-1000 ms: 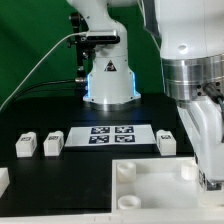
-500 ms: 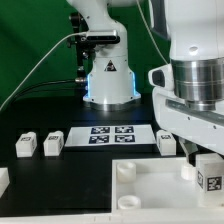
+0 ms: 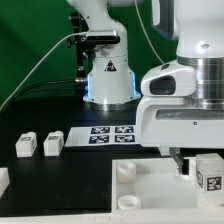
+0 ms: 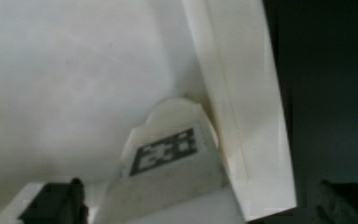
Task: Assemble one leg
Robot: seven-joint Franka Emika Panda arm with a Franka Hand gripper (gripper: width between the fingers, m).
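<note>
A white leg (image 3: 209,172) with a black-and-white tag stands at the right end of the large white panel (image 3: 150,190), at the frame edge. My gripper (image 3: 190,160) hangs just beside and above it, with the big white hand filling the exterior view's right. In the wrist view the leg (image 4: 167,155) lies below the gripper (image 4: 202,205), next to the panel's raised edge (image 4: 238,100). The dark fingertips (image 4: 60,200) stand wide apart and touch nothing, so the gripper is open. Two more legs (image 3: 25,145) (image 3: 53,143) lie on the black table at the left.
The marker board (image 3: 112,133) lies behind the panel, in front of the robot base (image 3: 108,80). Another white part (image 3: 3,180) shows at the left edge. A cable runs across the back left. The hand hides the table's right side.
The hand has turned, uncovering more of the tagged leg at the panel's right end. It now hides a leg that lay right of the marker board.
</note>
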